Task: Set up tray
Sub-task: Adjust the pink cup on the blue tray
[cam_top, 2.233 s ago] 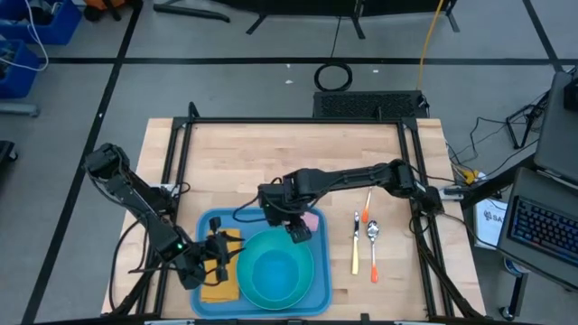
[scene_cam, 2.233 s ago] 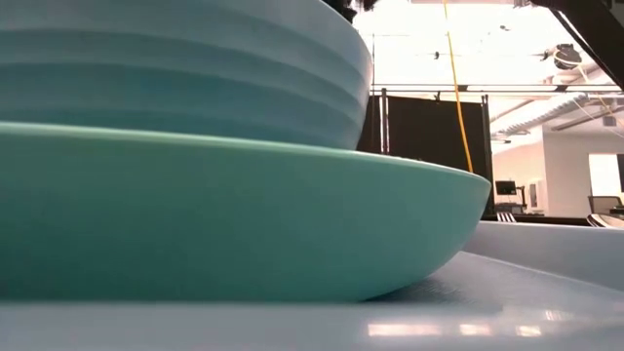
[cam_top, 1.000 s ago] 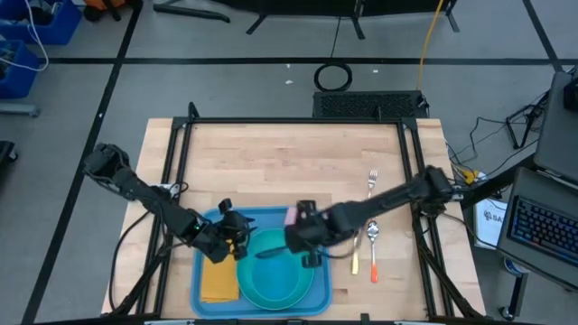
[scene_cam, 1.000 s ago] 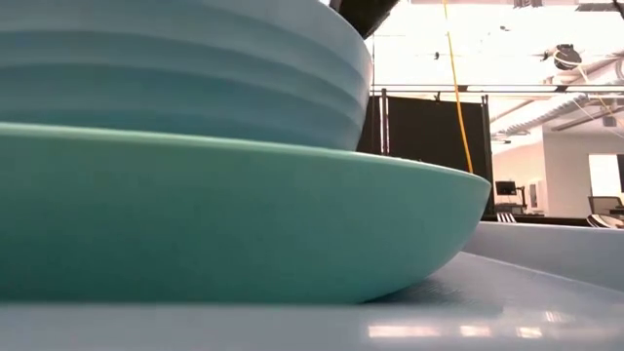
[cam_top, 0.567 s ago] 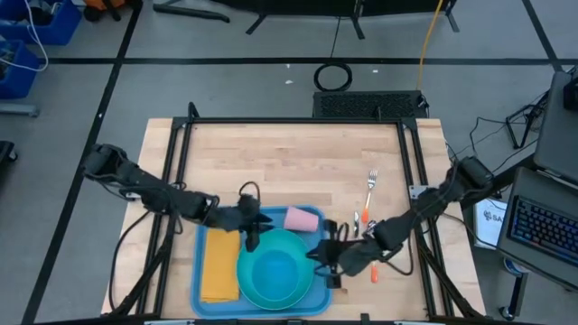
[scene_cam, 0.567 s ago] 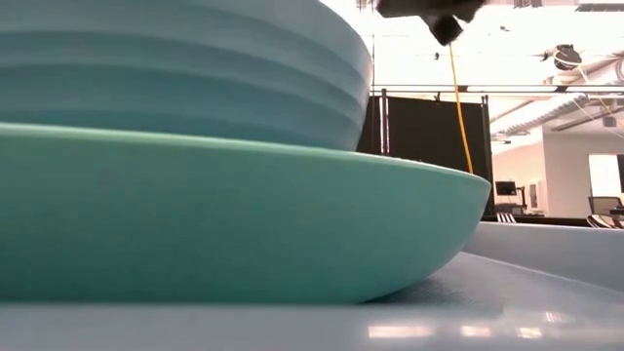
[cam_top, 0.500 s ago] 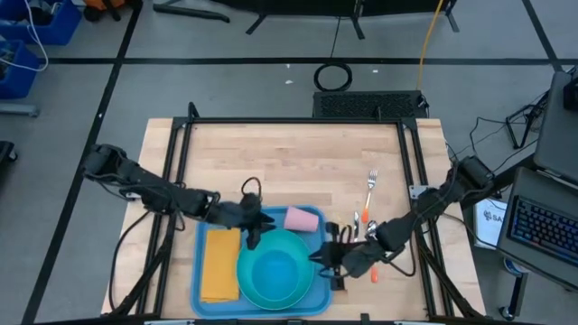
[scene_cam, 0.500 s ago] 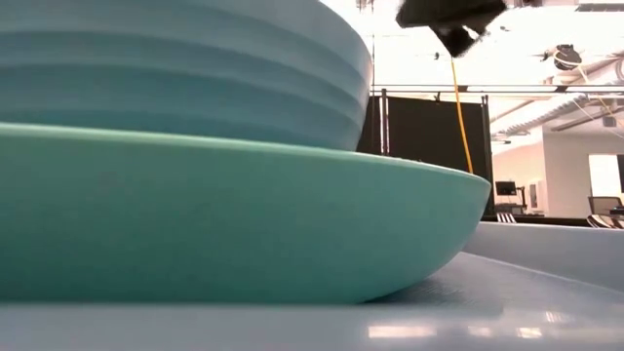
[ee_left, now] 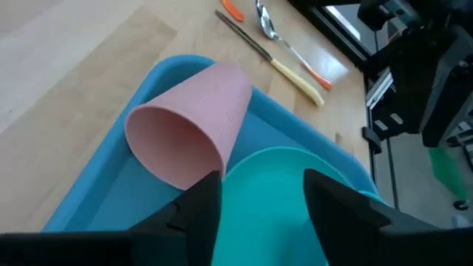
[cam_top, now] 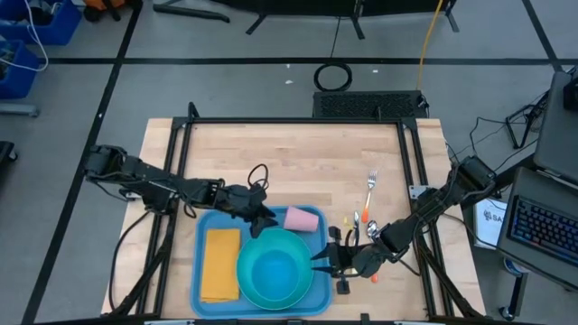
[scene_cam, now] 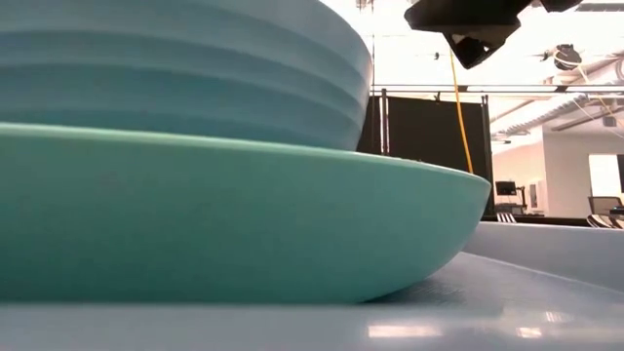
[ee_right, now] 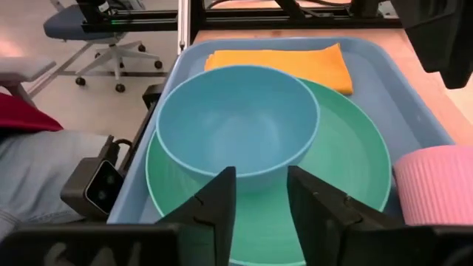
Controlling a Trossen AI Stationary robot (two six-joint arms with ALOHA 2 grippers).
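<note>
Two end effectors near the tray (cam_top: 209,271), which sits at the desk's (cam_top: 289,162) near edge. My left end effector (cam_top: 264,218) hovers at the tray's far rim beside the tipped pink cup (cam_top: 302,218), fingers parted, empty. My right end effector (cam_top: 327,259) hangs at the tray's right rim, fingers parted, empty.

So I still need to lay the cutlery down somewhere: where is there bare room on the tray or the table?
The tray is crowded: orange napkin on its left, plate with bowl filling the middle and right, pink cup lying at the far right corner. Only a thin blue strip shows between napkin and plate. The wooden table beyond the tray is bare, up to the cutlery at right.
</note>
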